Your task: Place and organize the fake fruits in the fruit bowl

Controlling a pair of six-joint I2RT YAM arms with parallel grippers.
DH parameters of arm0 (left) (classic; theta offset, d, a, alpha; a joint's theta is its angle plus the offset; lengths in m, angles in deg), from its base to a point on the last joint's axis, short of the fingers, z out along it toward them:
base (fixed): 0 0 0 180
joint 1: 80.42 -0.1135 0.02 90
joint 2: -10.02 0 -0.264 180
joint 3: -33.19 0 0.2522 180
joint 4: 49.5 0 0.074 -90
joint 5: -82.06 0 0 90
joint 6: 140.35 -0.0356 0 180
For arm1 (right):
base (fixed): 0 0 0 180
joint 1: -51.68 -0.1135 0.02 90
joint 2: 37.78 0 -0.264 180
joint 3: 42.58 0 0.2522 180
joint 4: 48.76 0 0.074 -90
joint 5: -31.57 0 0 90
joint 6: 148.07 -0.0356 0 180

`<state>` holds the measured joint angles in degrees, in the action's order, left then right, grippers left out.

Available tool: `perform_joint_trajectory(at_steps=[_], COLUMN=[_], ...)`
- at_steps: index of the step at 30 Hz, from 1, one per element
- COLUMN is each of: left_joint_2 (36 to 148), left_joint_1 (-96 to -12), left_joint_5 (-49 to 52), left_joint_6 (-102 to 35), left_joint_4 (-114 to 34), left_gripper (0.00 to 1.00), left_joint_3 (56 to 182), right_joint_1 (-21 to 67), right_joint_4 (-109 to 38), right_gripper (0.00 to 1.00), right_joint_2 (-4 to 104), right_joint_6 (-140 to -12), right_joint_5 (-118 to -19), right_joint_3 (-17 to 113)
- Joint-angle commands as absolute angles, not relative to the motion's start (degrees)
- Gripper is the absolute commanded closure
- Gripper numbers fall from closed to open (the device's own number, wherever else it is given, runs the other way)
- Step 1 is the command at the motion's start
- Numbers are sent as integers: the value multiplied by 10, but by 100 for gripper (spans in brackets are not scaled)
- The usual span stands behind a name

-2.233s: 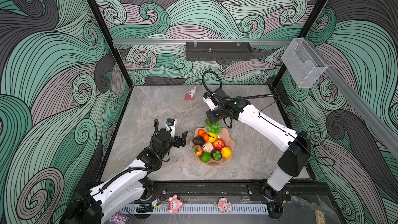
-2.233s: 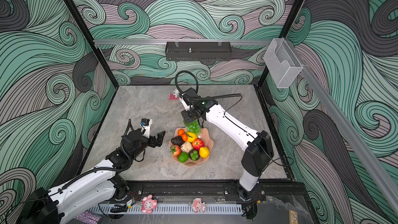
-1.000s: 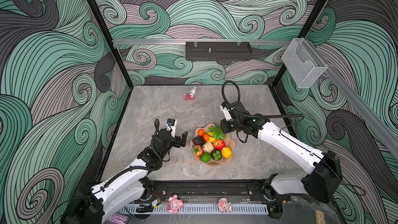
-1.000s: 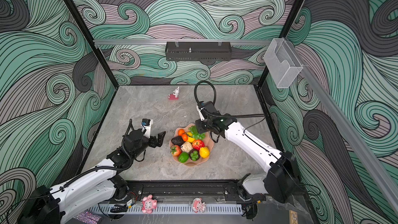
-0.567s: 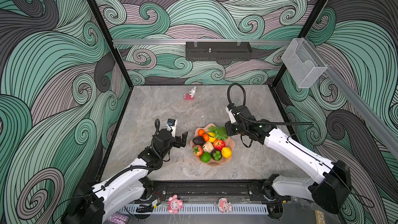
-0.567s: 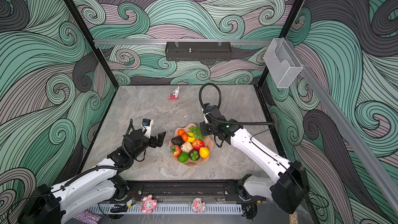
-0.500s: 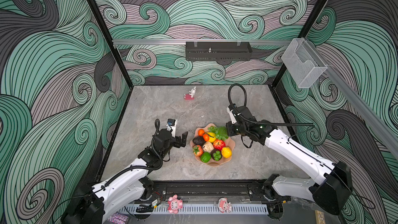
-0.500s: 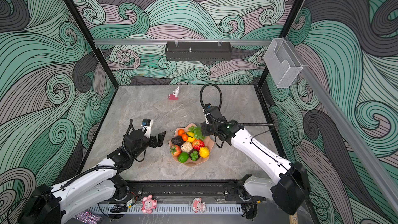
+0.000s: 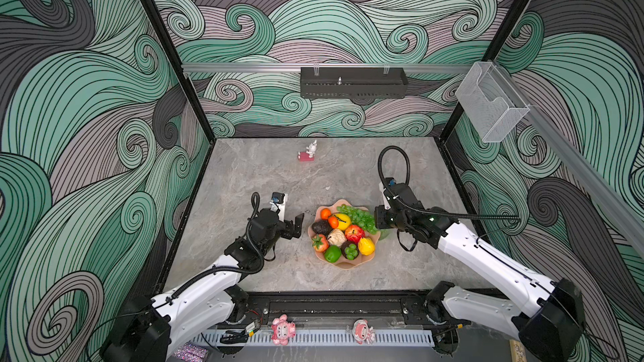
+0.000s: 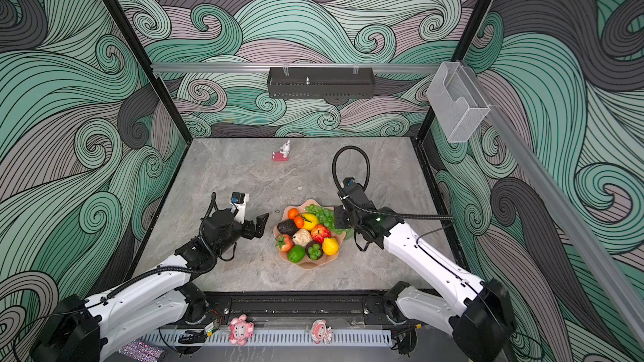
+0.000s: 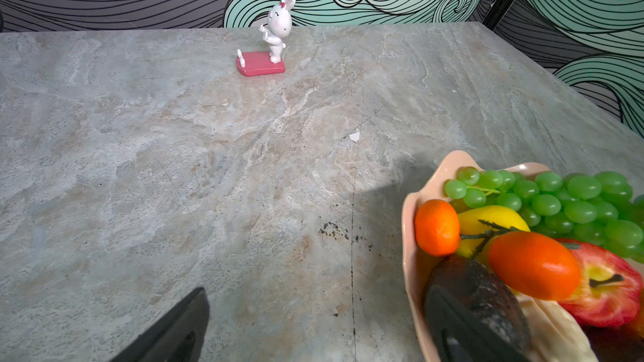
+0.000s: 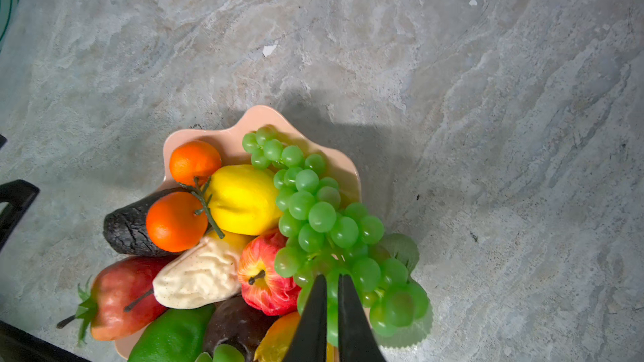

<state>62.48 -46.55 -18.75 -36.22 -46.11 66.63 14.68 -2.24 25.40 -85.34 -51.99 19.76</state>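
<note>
The pink scalloped fruit bowl [image 9: 345, 266] [image 10: 310, 266] sits front-centre on the table, piled with fake fruits: oranges [image 12: 193, 161], lemon [image 12: 244, 200], apple [image 12: 265, 273], avocado [image 11: 477, 290], strawberry [image 12: 122, 294], a cream knobbly piece [image 12: 198, 276]. A green grape bunch [image 9: 359, 217] [image 12: 322, 217] lies along the bowl's back right rim and spills over it. My right gripper [image 12: 331, 276] [image 9: 378, 221] is nearly shut and empty, just above that bunch. Left of the bowl, my left gripper [image 11: 317, 294] [image 9: 294, 229] is open and empty, one finger close by the rim.
A pink-and-white rabbit figurine [image 9: 308, 153] [image 11: 275, 29] stands near the back of the table. A black rack [image 9: 352, 83] hangs on the back wall and a clear basket [image 9: 491, 102] on the right wall. Two pink dolls [image 9: 282, 329] sit on the front rail.
The right arm has swung from behind the bowl round to its right side, drawing the grape bunch into the bowl and toward its right rim. The left arm has not moved.
</note>
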Motion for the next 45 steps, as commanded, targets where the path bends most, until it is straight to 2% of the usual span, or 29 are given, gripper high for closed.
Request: perform_joint_trajectory(at_steps=[1, 10, 16, 20, 22, 25, 27, 28, 29, 31, 34, 37, 39, 45], left_joint_2=[633, 636, 616, 598, 604, 635, 664, 681, 696, 735, 776, 784, 770, 821], left_joint_1=[-468, -468, -468, -468, -468, -468, -469, -472, -478, -503, -566, -621, -656, -698], left_joint_5=[-185, -185, -206, -311, -397, -505, -568, -588, -592, -585, -557, -542, -494, -458], left_joint_6=[-358, -361, -355, -312, -274, -249, -260, -285, -310, -366, -383, -381, -385, -445], left_joint_4=[-475, -475, -462, -423, -404, -406, -430, -462, -492, -557, -560, -566, -589, -609], left_gripper=[1, 1, 1, 1, 1, 1, 1, 1, 1, 1, 1, 1, 1, 1], left_joint_3=[665, 666, 668, 692, 708, 726, 734, 735, 735, 738, 762, 763, 745, 745], right_joint_1=[150, 160, 223, 264, 284, 313, 331, 344, 355, 384, 399, 403, 407, 416], right_joint_4=[-36, -17, -2, -4, -7, -30, -52, -72, -91, -141, -240, -361, -416, -538], right_gripper=[86, 72, 59, 46, 33, 23, 13, 4, 1, 1, 1, 1, 1, 1], right_joint_2=[241, 239, 226, 214, 215, 220, 225, 226, 226, 226, 227, 234, 251, 330], right_joint_6=[-867, -827, -788, -758, -744, -731, -731, -730, -732, -734, -705, -661, -643, -613], right_joint_5=[-525, -522, -542, -519, -486, -422, -364, -345, -340, -340, -329, -291, -273, -272], right_joint_3=[192, 220, 236, 242, 248, 247, 239, 229, 218, 193, 148, 75, 44, -10])
